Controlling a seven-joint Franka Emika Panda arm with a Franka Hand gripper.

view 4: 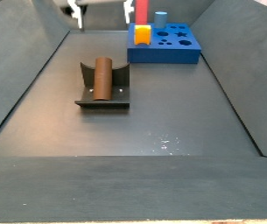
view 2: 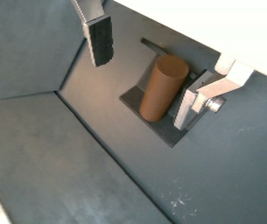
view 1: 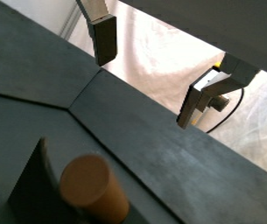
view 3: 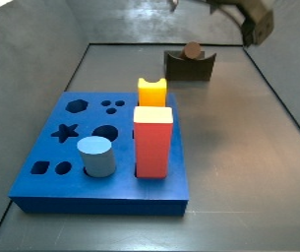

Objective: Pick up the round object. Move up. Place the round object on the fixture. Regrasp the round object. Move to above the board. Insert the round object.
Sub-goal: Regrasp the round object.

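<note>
The round object (view 4: 101, 80) lies lengthwise in the curved notch of the fixture (view 4: 102, 98), which stands on the dark floor of the bin, toward the far end from the board (view 3: 63, 167) in a side view. So placing on the fixture looks done, and the regrasp is the step in hand. The hand (view 2: 147, 72) hangs above the fixture with its plates spread wide and nothing between them; in a wrist view the peg (view 2: 160, 87) sits roughly under the gap, nearer one finger (view 2: 192, 108) than the other. The next move calls for coming down centred on the peg and pinching it across its width without knocking the fixture's walls. On the board stand a tall red block (view 3: 152, 144), a yellow piece (view 3: 152, 93) behind it and a light-blue cylinder (view 3: 95, 157); these crowd the open holes, so the later insertion may need care around them. Nothing lies between the fixture and the board.
</note>
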